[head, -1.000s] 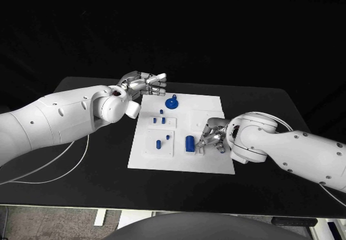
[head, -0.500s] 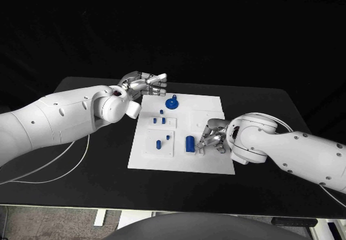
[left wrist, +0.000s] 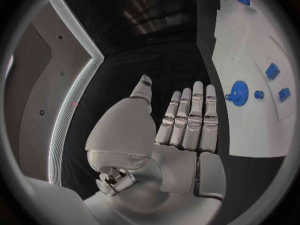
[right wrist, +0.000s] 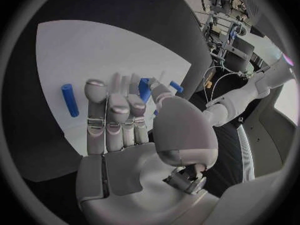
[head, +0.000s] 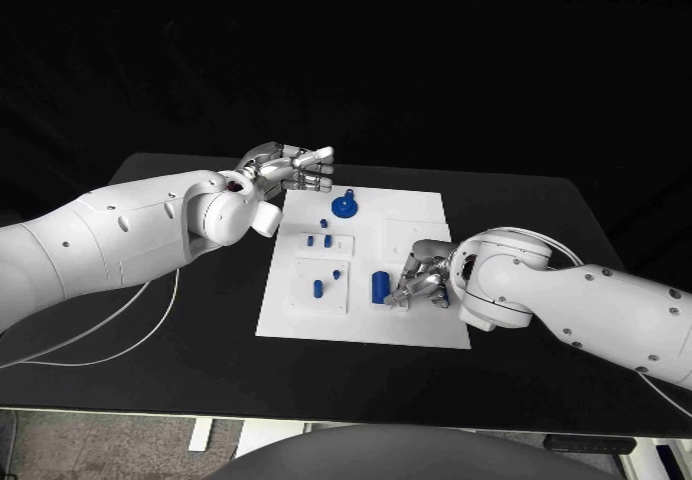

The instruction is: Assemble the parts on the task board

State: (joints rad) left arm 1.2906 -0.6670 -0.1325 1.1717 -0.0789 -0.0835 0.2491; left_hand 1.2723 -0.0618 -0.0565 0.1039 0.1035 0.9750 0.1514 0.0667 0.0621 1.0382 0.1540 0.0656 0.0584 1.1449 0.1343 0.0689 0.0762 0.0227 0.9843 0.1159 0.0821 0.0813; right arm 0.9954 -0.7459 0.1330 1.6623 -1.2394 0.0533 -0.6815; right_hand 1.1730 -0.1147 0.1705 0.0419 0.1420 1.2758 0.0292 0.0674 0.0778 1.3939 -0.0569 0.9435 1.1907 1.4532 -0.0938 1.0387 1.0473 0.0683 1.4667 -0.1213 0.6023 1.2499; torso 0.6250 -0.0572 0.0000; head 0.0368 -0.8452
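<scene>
We judge assembly partial: gear [head: 343, 205] seated far on board [head: 418, 215]; cylinder [head: 379, 286] loose beside right hand [head: 420, 279], grip indeterminate. Left hand [head: 293, 166] empty, fingers straight.

Head camera overhead, wrist cameras close, seemingly sharing task board [head: 364, 265]

place: lab | evidence: black table [head: 173, 330], black backdrop, equipment racks [right wrist: 228, 10], cables [right wrist: 215, 85]

Matte black rectangular bench [head: 173, 340] against black backdrop; thin white cable [head: 101, 345] trailing over bench; grey speckled floor [head: 101, 445] below.
</scene>
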